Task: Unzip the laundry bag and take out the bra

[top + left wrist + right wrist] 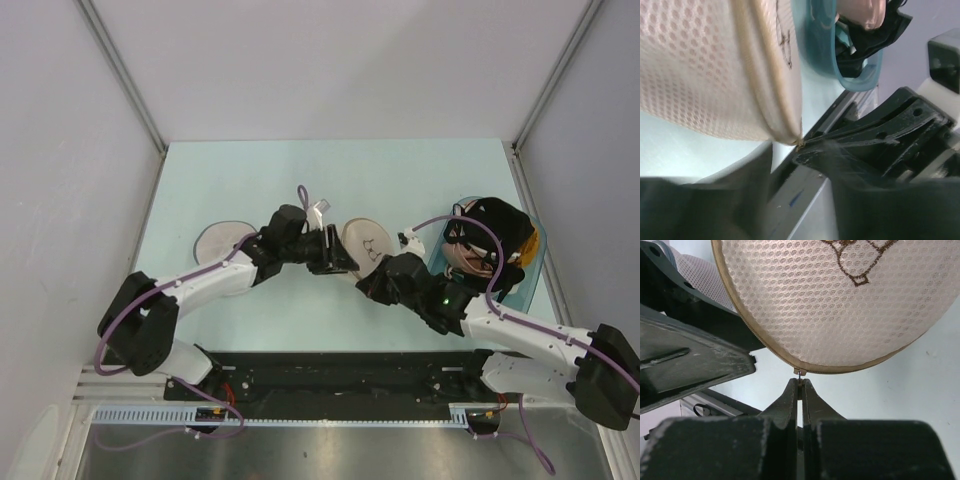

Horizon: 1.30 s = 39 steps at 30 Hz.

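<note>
The cream-beige laundry bag (pixel 367 240) lies mid-table, bra icon up, zip closed. It fills the top of the right wrist view (pixel 840 300) and the upper left of the left wrist view (pixel 710 70). My right gripper (pixel 800 384) is at the bag's near rim (pixel 373 281), shut on the small zip pull (pixel 799 372). My left gripper (pixel 340 256) is at the bag's left side. Its blurred fingers (pixel 715 200) stand apart, and the bag's rim sits just above the tips of the left gripper (pixel 782 150). The bra is hidden.
A whiter round pouch (pixel 222 240) lies beneath the left arm. A teal-blue basket (pixel 535 258) at the right holds black clothing (pixel 500 225) and something pinkish; in the left wrist view the basket (pixel 860 82) sits beyond the bag. Walls close in three sides.
</note>
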Each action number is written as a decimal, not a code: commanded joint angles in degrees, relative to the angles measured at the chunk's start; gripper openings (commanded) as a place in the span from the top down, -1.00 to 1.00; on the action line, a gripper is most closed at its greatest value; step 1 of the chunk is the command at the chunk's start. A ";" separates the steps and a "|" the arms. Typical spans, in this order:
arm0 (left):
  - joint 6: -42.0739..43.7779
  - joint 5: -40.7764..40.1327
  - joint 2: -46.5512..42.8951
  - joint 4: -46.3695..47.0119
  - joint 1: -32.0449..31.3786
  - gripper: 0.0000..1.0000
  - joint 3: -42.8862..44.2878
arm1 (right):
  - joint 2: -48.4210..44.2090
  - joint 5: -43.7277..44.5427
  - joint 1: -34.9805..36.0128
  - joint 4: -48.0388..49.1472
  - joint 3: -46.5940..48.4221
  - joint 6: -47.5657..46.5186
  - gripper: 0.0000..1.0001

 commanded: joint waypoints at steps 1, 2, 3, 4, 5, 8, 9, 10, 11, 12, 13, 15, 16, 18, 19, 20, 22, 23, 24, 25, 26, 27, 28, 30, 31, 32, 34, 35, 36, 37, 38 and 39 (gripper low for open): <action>1.11 -1.31 -0.34 0.34 -0.20 -0.29 2.61 | -1.29 1.55 0.31 -1.00 2.04 -0.62 1.00; 1.11 -1.40 -0.43 0.52 -0.20 -0.37 2.17 | -1.12 1.55 0.31 -0.92 2.13 -0.62 1.00; 1.20 -1.83 -0.60 0.43 -0.20 -0.44 2.08 | -1.21 1.46 0.31 -0.83 2.13 -0.62 1.00; 1.20 -2.36 -0.60 0.43 -0.20 -0.45 1.99 | -1.21 1.55 0.31 -0.65 2.13 -0.62 1.00; 1.12 -2.63 -0.43 0.43 -0.20 -0.45 1.99 | -1.12 1.46 0.31 -0.57 2.22 -0.62 1.00; 0.76 -3.24 1.15 0.86 -0.20 -0.40 1.99 | -0.94 1.29 0.31 0.14 2.04 -0.71 1.00; 0.59 -3.51 1.50 1.04 -0.20 -0.38 1.99 | -0.77 1.20 0.31 0.23 2.13 -0.71 1.00; 0.33 -3.42 2.46 1.22 -0.20 -0.36 2.08 | -0.85 1.03 0.31 0.31 2.13 -0.71 1.00; -0.20 -3.42 3.00 2.18 -0.20 -0.34 2.43 | -0.77 1.02 0.31 0.40 2.13 -0.80 1.00; -0.47 -3.25 3.52 2.71 -0.20 -0.32 2.60 | -0.68 0.94 0.31 0.32 2.13 -0.80 1.00; -0.73 -3.16 4.49 3.41 -0.20 -0.29 3.04 | -0.59 0.94 0.40 0.05 2.13 -0.80 1.00; -1.35 -2.72 5.63 3.94 -0.20 -0.02 3.74 | -0.33 0.94 0.40 -0.12 2.13 -0.80 1.00; -1.17 -2.37 6.33 3.16 -0.20 0.20 4.79 | -0.24 0.94 0.40 -0.47 2.13 -0.97 1.00; -0.04 -1.66 6.26 0.79 0.06 0.99 6.11 | -0.68 0.85 0.31 -2.05 2.04 -2.11 1.00; 1.71 -1.40 5.91 -2.53 0.41 0.99 7.25 | -0.85 2.24 -0.47 -3.45 2.04 -3.34 1.00; 2.51 -0.96 4.77 -3.60 0.85 0.99 7.70 | -1.12 2.95 -1.35 -5.12 2.04 -3.78 1.00; 4.18 -0.09 3.01 -6.50 2.78 0.99 8.49 | -2.60 2.79 -4.94 -7.94 0.12 -4.75 1.00; 4.89 0.79 1.35 -7.47 4.10 0.99 8.75 | -3.40 2.17 -6.27 -8.12 -0.76 -5.36 1.00; 5.42 0.71 0.64 -8.87 4.80 0.99 9.71 | -4.10 0.17 -7.58 -7.69 -2.68 -5.63 1.00; 6.12 0.62 -0.07 -10.71 5.42 0.99 10.07 | -5.32 -0.55 -9.42 -7.60 -3.31 -6.24 1.00; 6.38 0.45 -1.64 -11.26 6.47 0.99 10.34 | -5.77 -0.65 -9.88 -7.68 -3.58 -6.68 1.00; 6.82 0.18 -2.18 -12.13 6.92 0.99 11.04 | -6.12 -0.65 -10.14 -7.94 -3.49 -7.21 1.00; 7.09 -0.17 -2.71 -12.57 7.53 0.99 11.56 | -6.91 -0.73 -10.41 -7.86 -3.49 -7.65 1.00; 8.23 -0.78 -2.45 -14.24 8.15 0.99 13.40 | -7.62 -1.52 -10.41 -7.25 -3.41 -7.74 1.00; 8.41 -0.96 -2.10 -14.51 8.76 0.99 14.02 | -7.80 -2.05 -10.24 -7.07 -3.41 -7.48 1.00; 8.50 -0.35 -0.88 -14.43 8.94 0.99 14.99 | -7.97 -2.75 -9.89 -6.72 -3.23 -7.22 1.00; 8.93 -0.08 0.88 -14.07 9.21 0.99 16.13 | -8.32 -2.14 -6.83 -6.11 -2.70 -6.17 1.00; 9.46 0.01 3.33 -13.72 9.29 0.99 17.53 | -8.33 -1.01 -5.50 -5.67 -2.44 -4.86 1.00; 9.55 0.01 4.57 -13.46 9.21 0.99 18.24 | -8.15 -0.30 -4.01 -5.23 -1.74 -3.97 1.00; 9.64 0.18 6.32 -13.54 9.29 0.99 19.03 | -7.37 0.31 -2.69 -4.61 -1.39 -3.27 1.00; 10.60 0.62 8.78 -14.59 9.21 0.96 21.13 | -6.84 1.89 0.02 -3.56 -0.95 -1.43 1.00; 10.95 1.67 9.67 -15.56 9.29 0.57 22.28 | -6.05 2.77 1.18 -3.03 -0.51 -0.55 1.00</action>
